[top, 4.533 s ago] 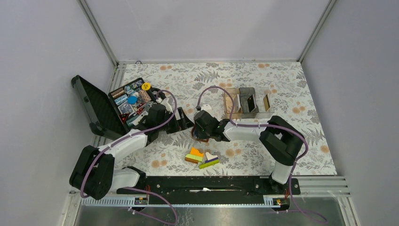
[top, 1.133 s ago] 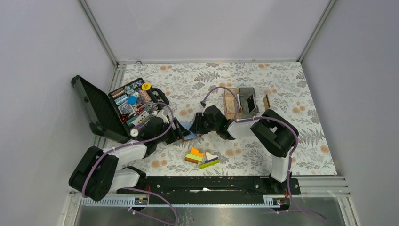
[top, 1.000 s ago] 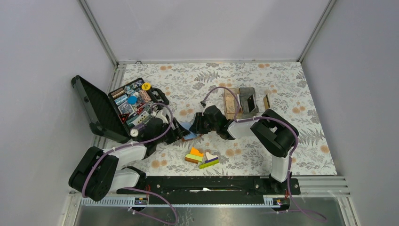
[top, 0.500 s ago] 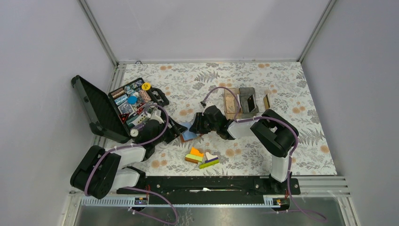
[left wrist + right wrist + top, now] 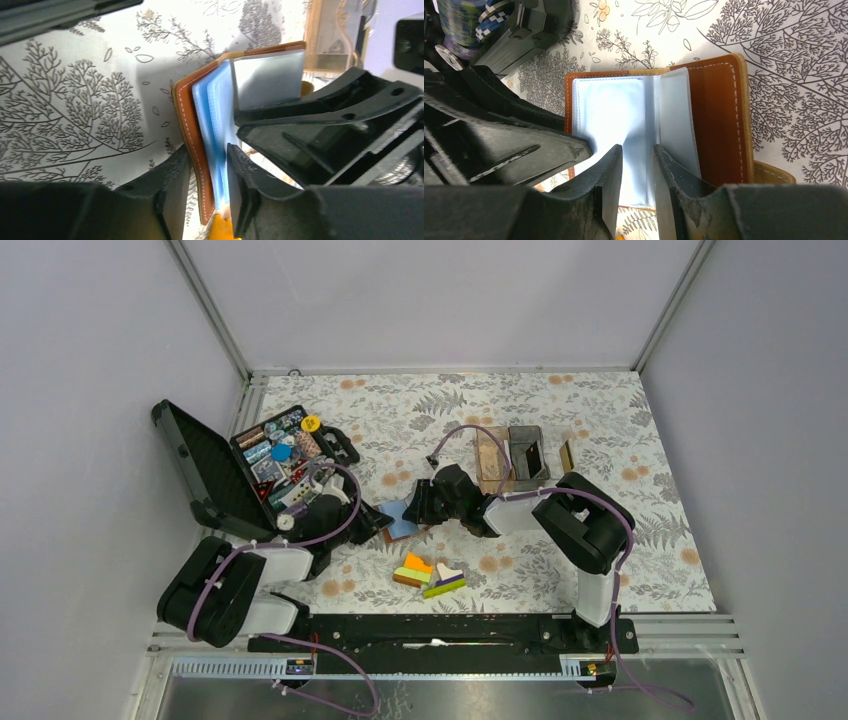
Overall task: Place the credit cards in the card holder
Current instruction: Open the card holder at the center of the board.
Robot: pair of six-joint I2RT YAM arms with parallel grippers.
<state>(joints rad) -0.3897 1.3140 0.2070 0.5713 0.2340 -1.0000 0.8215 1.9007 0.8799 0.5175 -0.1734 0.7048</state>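
Evidently a two-armed spread: the card holder is held open for loading.
The left pincer is pinched on the leather cover together with a few bluish leaves, anchoring the holder. The right pincer is part shut beside one clear sleeve, apparently peeling it aside so a pocket gapes. The holder sits between both arms, middle-left of the floral tabletop, just beyond the coloured blocks; resting or slightly lifted, I cannot tell. The leather is smooth tan, round-cornered and white-stitched, with a snap tab poking out. The sleeves look thin, glossy and floppy. No credit cards show in either pincer.
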